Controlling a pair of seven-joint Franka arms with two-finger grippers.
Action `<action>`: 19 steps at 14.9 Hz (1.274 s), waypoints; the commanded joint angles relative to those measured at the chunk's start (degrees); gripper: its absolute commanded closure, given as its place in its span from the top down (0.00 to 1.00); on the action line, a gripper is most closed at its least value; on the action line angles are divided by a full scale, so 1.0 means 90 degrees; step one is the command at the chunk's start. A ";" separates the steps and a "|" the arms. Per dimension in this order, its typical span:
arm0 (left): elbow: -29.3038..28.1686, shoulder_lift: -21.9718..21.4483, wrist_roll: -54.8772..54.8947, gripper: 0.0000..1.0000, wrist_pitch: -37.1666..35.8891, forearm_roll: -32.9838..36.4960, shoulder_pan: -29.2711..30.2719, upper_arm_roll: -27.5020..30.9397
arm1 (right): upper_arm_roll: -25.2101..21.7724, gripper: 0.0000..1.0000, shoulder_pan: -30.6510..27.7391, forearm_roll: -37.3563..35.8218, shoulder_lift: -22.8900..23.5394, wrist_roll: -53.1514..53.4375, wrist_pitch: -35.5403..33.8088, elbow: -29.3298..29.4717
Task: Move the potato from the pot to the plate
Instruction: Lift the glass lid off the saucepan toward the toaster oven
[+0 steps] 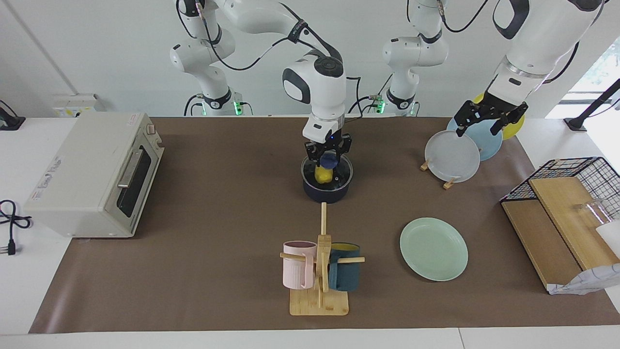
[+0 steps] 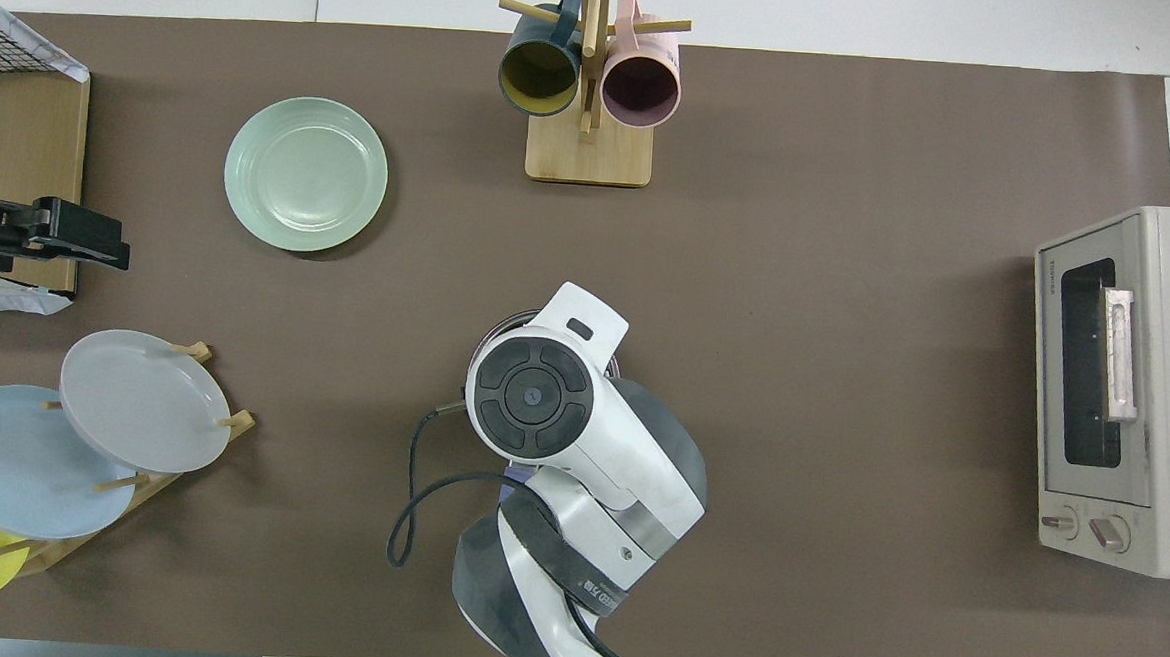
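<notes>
The yellow potato [image 1: 323, 174] lies inside the dark navy pot [image 1: 328, 192] in the middle of the table, nearer to the robots than the mug stand. The pot's blue handle points toward the robots. My right gripper [image 1: 328, 156] is over the pot's mouth, its fingers closed on a small blue piece just above the potato. In the overhead view the right arm hides the pot and potato. The mint-green plate [image 1: 433, 248] [image 2: 306, 174] lies bare, farther from the robots than the pot, toward the left arm's end. My left gripper [image 1: 487, 127] [image 2: 89, 242] waits open high up beside the plate rack.
A wooden rack [image 1: 449, 183] holds a grey plate [image 1: 453, 156], a light blue plate and a yellow plate. A mug stand [image 1: 319, 295] with pink and teal mugs stands beside the mint-green plate. A toaster oven [image 1: 92, 174] is at the right arm's end, a wire basket [image 1: 581, 179] at the left arm's.
</notes>
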 commanded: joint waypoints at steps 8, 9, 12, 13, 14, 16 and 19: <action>-0.0102 -0.0135 0.0089 1.00 0.0008 0.0058 0.0062 -0.0039 | -0.0036 0.44 -0.0793 -0.0035 -0.0161 -0.1067 -0.1298 0.0934; -0.0102 -0.0135 0.0050 1.00 -0.0012 0.0058 0.0062 -0.0039 | -0.0036 0.44 -0.1085 -0.0006 -0.0171 -0.1408 -0.1338 0.0934; -0.0112 -0.0135 0.0069 1.00 -0.0002 0.0058 0.0003 -0.0039 | -0.0026 0.44 -0.2071 0.0043 -0.0220 -0.2773 -0.1435 0.0876; -0.0102 -0.0135 0.0069 1.00 -0.0012 0.0058 0.0013 -0.0039 | -0.0026 0.44 -0.2384 0.0043 -0.0220 -0.3175 -0.1446 0.0827; -0.0102 -0.0135 0.0059 1.00 -0.0002 0.0058 -0.0007 -0.0039 | -0.0026 0.44 -0.2773 0.0043 -0.0230 -0.3662 -0.1455 0.0740; -0.0102 -0.0135 0.0079 1.00 -0.0002 0.0058 -0.0026 -0.0058 | -0.0026 0.44 -0.3419 0.0043 -0.0375 -0.4542 -0.1329 0.0302; -0.0228 -0.0232 0.0001 1.00 -0.0012 0.0058 -0.0046 -0.0097 | -0.0036 0.44 -0.4123 0.0053 -0.0766 -0.5461 -0.0424 -0.0937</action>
